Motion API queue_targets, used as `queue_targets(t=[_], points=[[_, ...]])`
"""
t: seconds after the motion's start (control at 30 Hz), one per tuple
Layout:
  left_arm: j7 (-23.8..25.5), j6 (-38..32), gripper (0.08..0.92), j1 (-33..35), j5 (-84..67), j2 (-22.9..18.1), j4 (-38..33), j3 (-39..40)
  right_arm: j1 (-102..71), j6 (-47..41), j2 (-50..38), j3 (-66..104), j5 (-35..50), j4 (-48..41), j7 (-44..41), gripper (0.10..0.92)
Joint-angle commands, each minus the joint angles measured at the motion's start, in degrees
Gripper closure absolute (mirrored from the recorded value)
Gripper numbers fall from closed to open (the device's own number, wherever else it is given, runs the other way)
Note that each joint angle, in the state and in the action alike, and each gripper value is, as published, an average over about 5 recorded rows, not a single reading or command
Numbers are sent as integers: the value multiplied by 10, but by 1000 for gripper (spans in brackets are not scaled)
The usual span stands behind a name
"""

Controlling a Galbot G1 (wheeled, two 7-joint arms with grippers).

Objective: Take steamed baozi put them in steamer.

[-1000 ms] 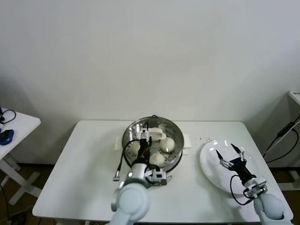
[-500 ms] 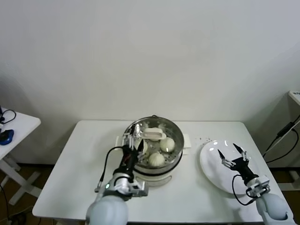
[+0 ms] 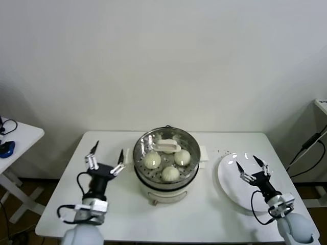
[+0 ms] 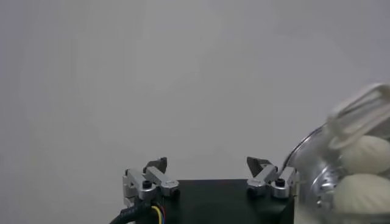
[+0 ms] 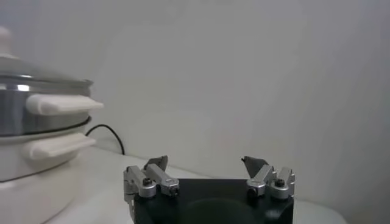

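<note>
The steamer stands mid-table on its white cooker base. Four steamed baozi lie in it; the fourth shows only partly. A white handle sits over the back of the basket, seemingly on a glass lid. My left gripper is open and empty, above the table left of the steamer. In the left wrist view two baozi show beside it. My right gripper is open and empty over the white plate; it also shows in the right wrist view.
The white table carries the steamer and the plate, with a few dark crumbs near the plate. A small white side table with a blue object stands at far left. A black cable runs behind the cooker.
My left gripper has pulled back from the steamer's front rim to the left and now hangs open over the table. The right gripper has barely moved.
</note>
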Motion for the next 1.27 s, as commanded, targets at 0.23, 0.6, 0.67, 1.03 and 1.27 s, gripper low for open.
queue_targets(t=[0.23, 0.6, 0.67, 1.03, 1.27], points=[[23, -167, 177, 49, -287, -15, 137, -142, -24, 8, -12, -17, 41, 35, 12, 203], [51, -187, 177, 54, -302, -13, 152, -138, -40, 19, -18, -16, 59, 39, 15, 203], [54, -189, 177, 57, -302, -13, 154, -138, -44, 21, -17, -14, 61, 39, 15, 203], [58, -178, 177, 56, -302, -13, 151, -136, -53, 25, -13, -5, 65, 40, 16, 203], [59, -175, 177, 58, -301, -13, 150, -134, -56, 24, -13, -1, 67, 45, 16, 203]])
